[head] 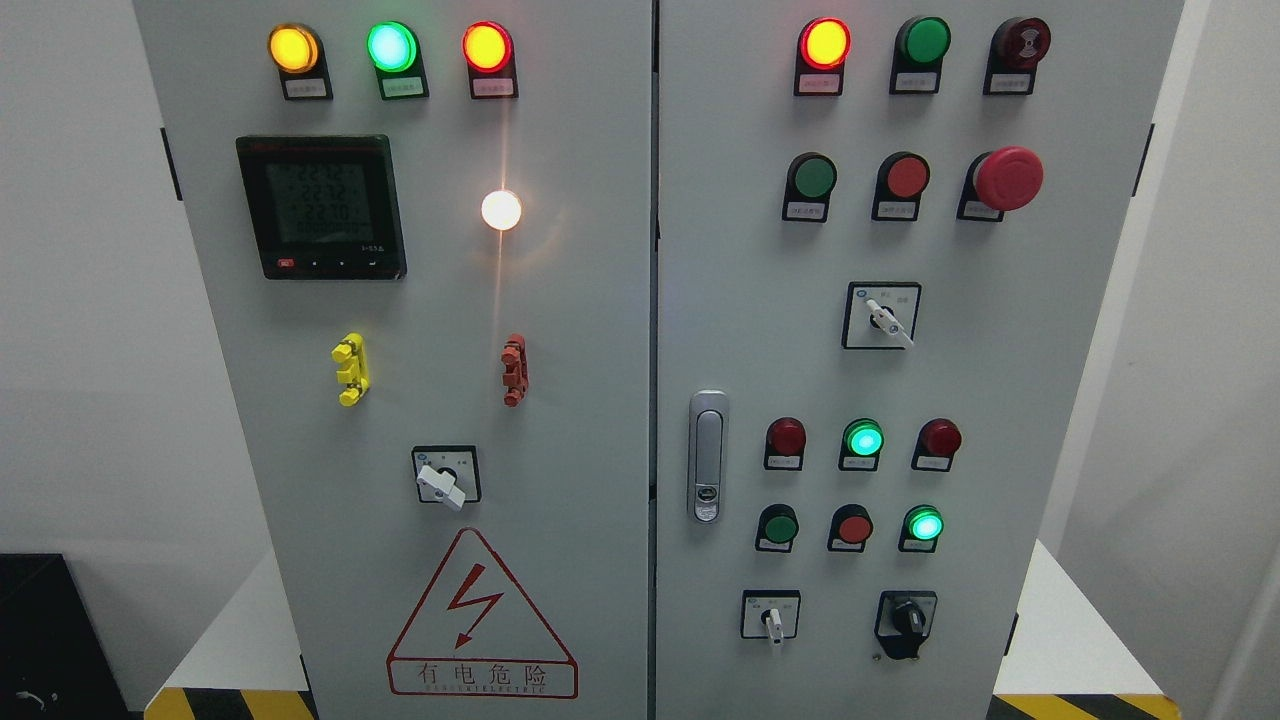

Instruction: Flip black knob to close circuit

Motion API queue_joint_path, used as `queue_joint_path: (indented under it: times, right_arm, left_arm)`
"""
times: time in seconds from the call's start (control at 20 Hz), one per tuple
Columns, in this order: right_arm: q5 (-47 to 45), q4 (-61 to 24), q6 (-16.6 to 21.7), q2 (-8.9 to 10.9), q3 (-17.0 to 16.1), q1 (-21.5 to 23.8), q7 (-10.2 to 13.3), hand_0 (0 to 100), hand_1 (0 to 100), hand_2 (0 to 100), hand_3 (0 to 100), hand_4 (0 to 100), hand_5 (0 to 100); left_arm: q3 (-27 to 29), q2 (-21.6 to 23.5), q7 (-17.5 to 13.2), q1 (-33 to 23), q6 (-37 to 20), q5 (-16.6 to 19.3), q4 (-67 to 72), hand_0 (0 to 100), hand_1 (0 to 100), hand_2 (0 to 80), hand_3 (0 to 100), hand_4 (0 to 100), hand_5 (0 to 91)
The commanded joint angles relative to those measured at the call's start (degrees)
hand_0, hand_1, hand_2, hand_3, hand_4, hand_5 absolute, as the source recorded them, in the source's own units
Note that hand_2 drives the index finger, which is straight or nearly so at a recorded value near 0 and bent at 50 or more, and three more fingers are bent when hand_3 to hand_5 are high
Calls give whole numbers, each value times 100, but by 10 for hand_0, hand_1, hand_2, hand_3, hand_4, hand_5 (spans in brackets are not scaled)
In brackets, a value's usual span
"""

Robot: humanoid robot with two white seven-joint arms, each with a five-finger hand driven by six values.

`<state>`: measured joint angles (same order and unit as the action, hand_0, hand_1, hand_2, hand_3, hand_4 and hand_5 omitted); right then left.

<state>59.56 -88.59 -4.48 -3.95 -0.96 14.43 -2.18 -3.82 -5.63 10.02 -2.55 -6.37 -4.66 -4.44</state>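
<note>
A tall grey metal electrical cabinet (600,300) with two doors filled the frame, seen head-on. The task's black rotary knob (908,618) sat at the lower right of the frame, on the right door's bottom row, in a black housing; which way it pointed could not be told. Just to its left was a small white-handled selector switch (771,620) on a square plate. Neither robot hand appeared anywhere in the frame, so whether the fingers were spread or curled could not be told.

Above the knob stood two rows of round lamps and buttons, with two lit green indicator lamps (864,439) among them (the second glowed lower right, just above the knob). A red mushroom emergency-stop button (1008,178) projected at the upper right of the frame. A silver door latch handle (707,455) stood upright near the centre seam. On the left door, a black digital meter (322,207) showed green digits at upper left, and a red triangular lightning warning sign (482,618) sat at bottom centre.
</note>
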Motion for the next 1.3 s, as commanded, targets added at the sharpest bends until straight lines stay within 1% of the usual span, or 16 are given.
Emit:
queue_joint_path:
  times: [0.0,0.1,0.3,0.35,0.45,0.5,0.7,0.8,0.9,1.15,1.25]
  right_arm:
    - [416,-976,-114,-19,-396,-492,-1,0,0,864,1000,900,913]
    - [495,-967,-115,-10,-422,-616,-37,0,0,871,1000,915,922]
    - [583,-976,-132,17,-423,-748,-28,0,0,877,1000,928,937]
    - [618,-976,-228,8,-423,-844,16,0,0,879,1000,929,939]
    - [610,-976,-640,8,-388,-1098,33,0,0,890,1000,936,957]
    - [610,-976,-694,17,-370,-1169,42,0,0,891,1000,940,963]
    - [654,-967,-747,8,-370,-1494,34,0,0,891,1000,953,972]
    - [662,-959,-861,25,-361,-1635,-1,0,0,891,1000,957,974]
    - [671,-932,-888,34,-335,-1741,-19,0,0,891,1000,958,975]
    - [777,-897,-985,17,-177,-1890,-72,0,0,891,1000,960,977]
    - [829,-897,-1116,8,-159,-1926,-177,0,0,891,1000,960,978]
  left_arm:
    - [3,0,0,0,-5,0,-4,120,556,0,0,0,0]
    - [4,0,0,0,-5,0,-4,120,556,0,0,0,0]
    - [4,0,0,0,-5,0,5,120,556,0,0,0,0]
    - [-5,0,0,0,-5,0,-4,120,556,0,0,0,0]
    - [-5,0,0,0,-5,0,5,120,556,0,0,0,0]
    - [3,0,9,0,-5,0,-4,120,556,0,0,0,0]
    - [4,-9,0,0,-5,0,-4,120,556,0,0,0,0]
    - [4,0,0,0,-5,0,-4,120,556,0,0,0,0]
    - [4,0,9,0,-5,0,-4,120,556,0,0,0,0]
    - [-5,0,0,0,-5,0,-4,120,556,0,0,0,0]
    - [-5,0,0,0,-5,0,-4,120,556,0,0,0,0]
